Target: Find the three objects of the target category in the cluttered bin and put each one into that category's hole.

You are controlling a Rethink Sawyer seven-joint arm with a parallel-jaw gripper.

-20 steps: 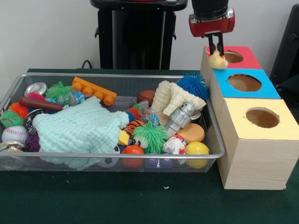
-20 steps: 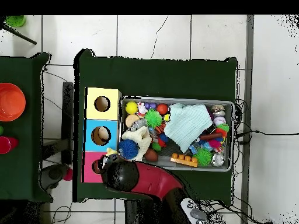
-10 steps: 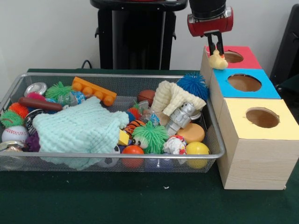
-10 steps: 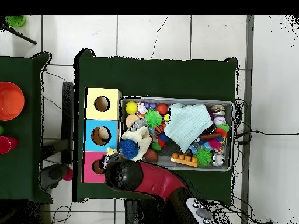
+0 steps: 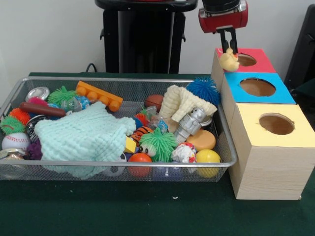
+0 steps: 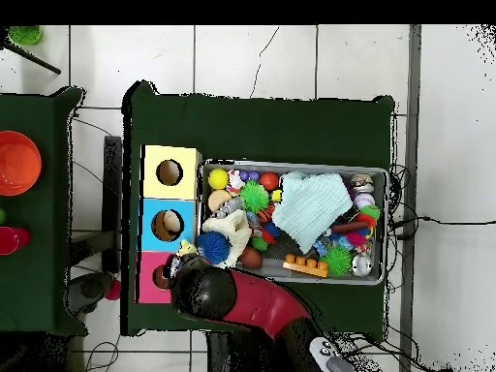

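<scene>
The gripper [image 5: 228,44] hangs above the near-left corner of the red-topped box [image 5: 256,60], its two dark fingers [image 5: 231,39] pinched on a small yellow rubber duck [image 5: 229,60]. The duck hangs clear of the box, just left of the red box's round hole [image 5: 246,60], over the box's edge rather than over the opening. In the overhead view the arm's black wrist covers most of this spot, and only a sliver of the duck [image 6: 185,249] shows beside the red box [image 6: 155,278], so how far it sits from the hole cannot be judged from there.

The three boxes stand in a row, touching: red-topped, then the blue-topped box [image 5: 258,88], then the yellow-topped box [image 5: 273,132], each with one round hole in its lid. The row stands just beside the wire-mesh bin [image 5: 118,167] on the green table [image 5: 147,211].

The bin is crowded. A pale mint knitted cloth [image 5: 81,135] covers much of its left half. Nearby lie an orange toy brick [image 5: 98,96], a brown stick-like piece [image 5: 42,109], a baseball [image 5: 15,141] and a green spiky ball [image 5: 61,94]. Toward the boxes sit a blue spiky ball [image 5: 203,88], a cream knitted cloth [image 5: 184,103], a silver robot figure [image 5: 191,122], a green-haired toy [image 5: 157,142], and a yellow ball [image 5: 207,158].
</scene>
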